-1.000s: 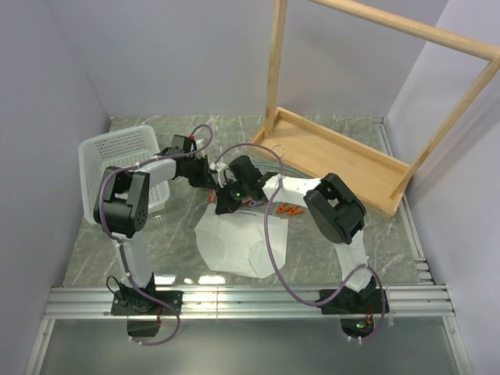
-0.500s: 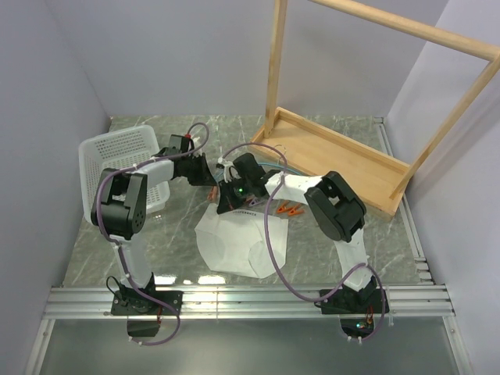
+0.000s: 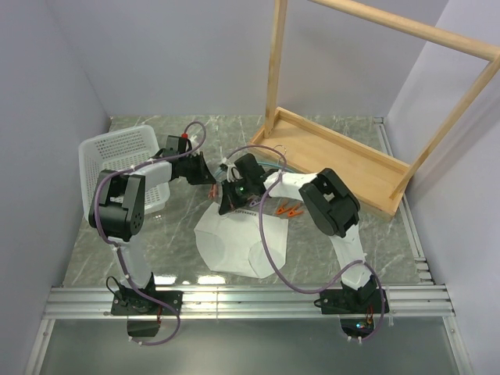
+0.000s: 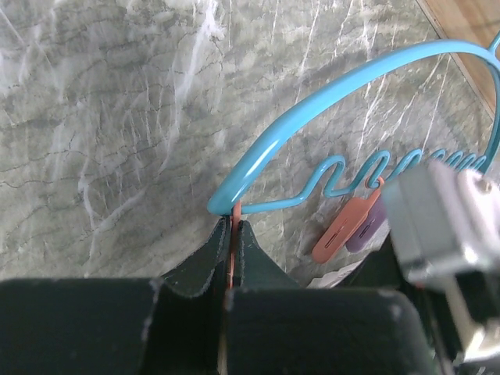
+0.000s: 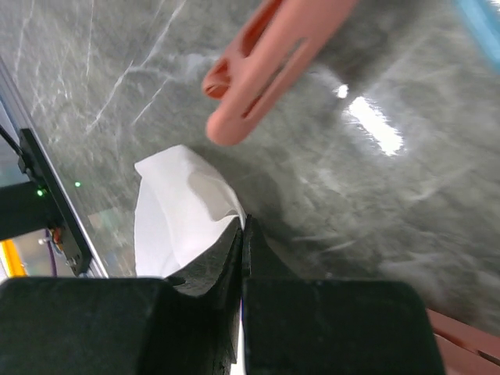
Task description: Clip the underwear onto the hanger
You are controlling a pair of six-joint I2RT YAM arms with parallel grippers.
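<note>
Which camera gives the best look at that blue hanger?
The left wrist view: the hanger shows its arch, wavy bar and orange and purple clips. From above the arms hide most of it; the right wrist view catches only a blue blur.

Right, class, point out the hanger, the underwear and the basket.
hanger [image 4: 266, 148], left wrist view, on its blue arch.
underwear [image 3: 234, 248], top view, middle of the white cloth.
basket [image 3: 117, 148], top view, on its white mesh.

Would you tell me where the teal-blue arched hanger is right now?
In the left wrist view, the thin teal-blue arched hanger is mid-table, its end clip pinched in the left claw; the white cloth underwear lies just nearer the bases.
</note>
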